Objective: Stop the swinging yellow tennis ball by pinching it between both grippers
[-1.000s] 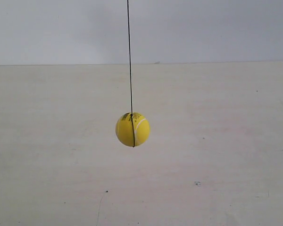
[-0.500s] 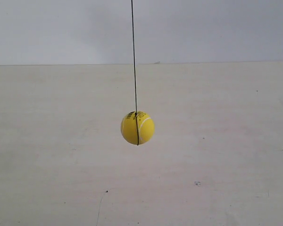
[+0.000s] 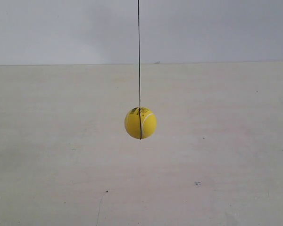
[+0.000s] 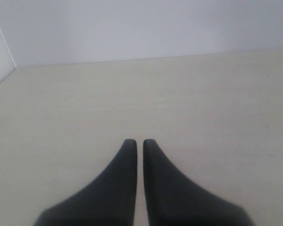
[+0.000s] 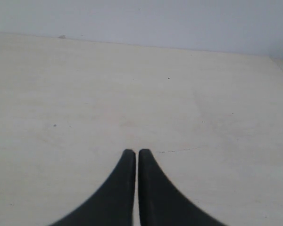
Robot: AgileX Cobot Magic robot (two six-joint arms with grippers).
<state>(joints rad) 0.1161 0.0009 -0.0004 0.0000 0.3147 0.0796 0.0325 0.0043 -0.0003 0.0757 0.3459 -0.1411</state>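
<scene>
The yellow tennis ball (image 3: 140, 123) hangs in mid-air from a thin black string (image 3: 139, 52), above the pale table, near the middle of the exterior view. Its white seam and black label face the camera. Neither arm shows in the exterior view. In the left wrist view my left gripper (image 4: 137, 142) is shut, with only a hairline gap between its black tapered fingers and nothing held. The right wrist view shows my right gripper (image 5: 133, 152) shut the same way over bare table. Neither wrist view shows the ball.
The pale wooden table (image 3: 217, 155) runs back to a grey-white wall (image 3: 217, 28). A table corner and side wall (image 4: 2, 61) show in the left wrist view. Small dark specks (image 3: 197, 183) mark the tabletop.
The ball has swung to the right in the exterior view and risen slightly, the string going from tilted to nearly vertical.
</scene>
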